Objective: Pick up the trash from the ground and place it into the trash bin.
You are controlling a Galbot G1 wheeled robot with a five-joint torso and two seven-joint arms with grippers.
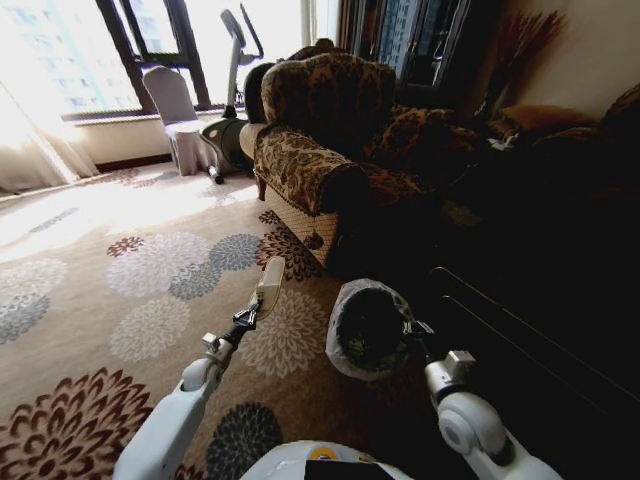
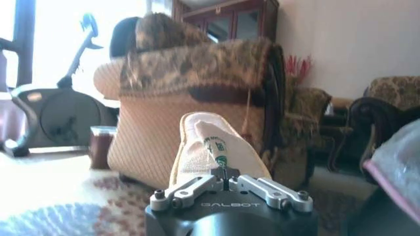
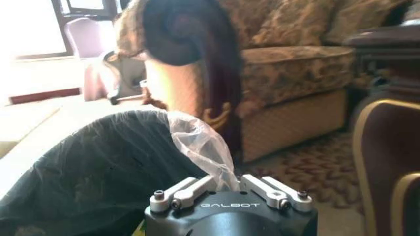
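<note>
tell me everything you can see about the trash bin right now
The trash bin is small, round and black, lined with a thin, crinkled, translucent grey-white plastic bag that folds over its rim. It is tilted, its dark mouth turned toward the head camera. The right gripper is shut on the bag at the rim, holding the bin above the flowered carpet, in front of the patterned armchair.

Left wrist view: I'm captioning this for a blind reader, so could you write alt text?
The left gripper is shut on a flat, pale piece of trash with green print, held upright before a patterned armchair. An exercise bike stands by the bright window.
</note>
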